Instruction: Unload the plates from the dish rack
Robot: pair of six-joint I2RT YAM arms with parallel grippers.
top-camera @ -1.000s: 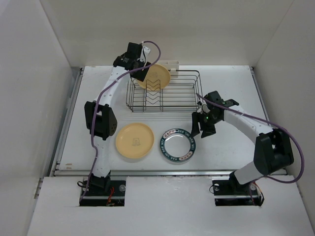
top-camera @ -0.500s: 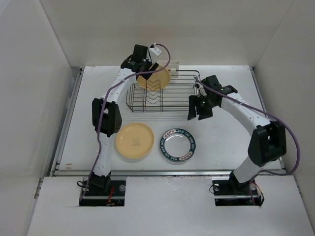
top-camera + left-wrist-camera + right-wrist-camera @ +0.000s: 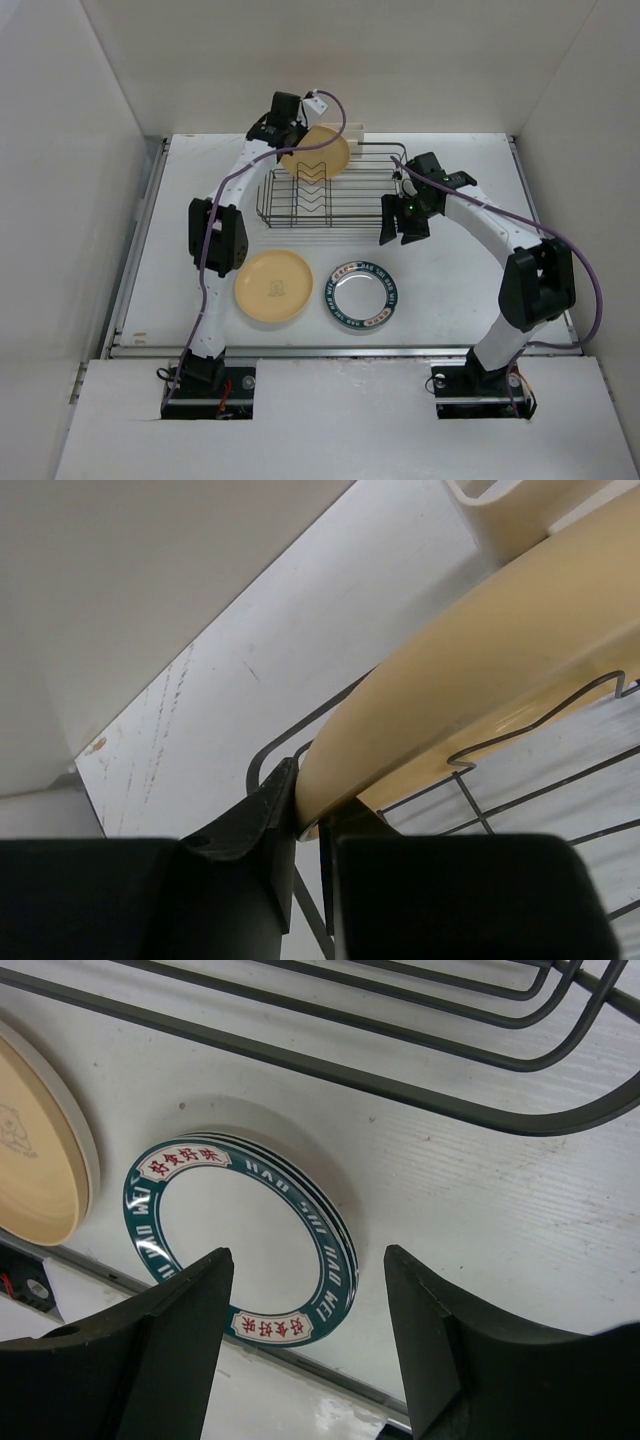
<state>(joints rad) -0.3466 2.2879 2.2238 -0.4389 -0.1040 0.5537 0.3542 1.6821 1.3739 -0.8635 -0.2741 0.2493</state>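
Note:
A pale yellow plate stands on edge at the back left of the dark wire dish rack. My left gripper is shut on its left rim. In the left wrist view both fingers pinch the plate's edge above the rack wires. Two plates lie flat on the table in front of the rack: a yellow-orange one and a white one with a dark patterned rim. My right gripper hangs open and empty by the rack's right front corner, above the patterned plate.
A cream holder sits at the rack's back edge. The walls of the white enclosure stand close on the left, back and right. The table's front rail runs just below the two flat plates.
My left gripper has closed on the yellow plate's rim, and the plate sits a little higher in the rack. The right arm swung a little higher and closer to the rack's right end, then stayed.

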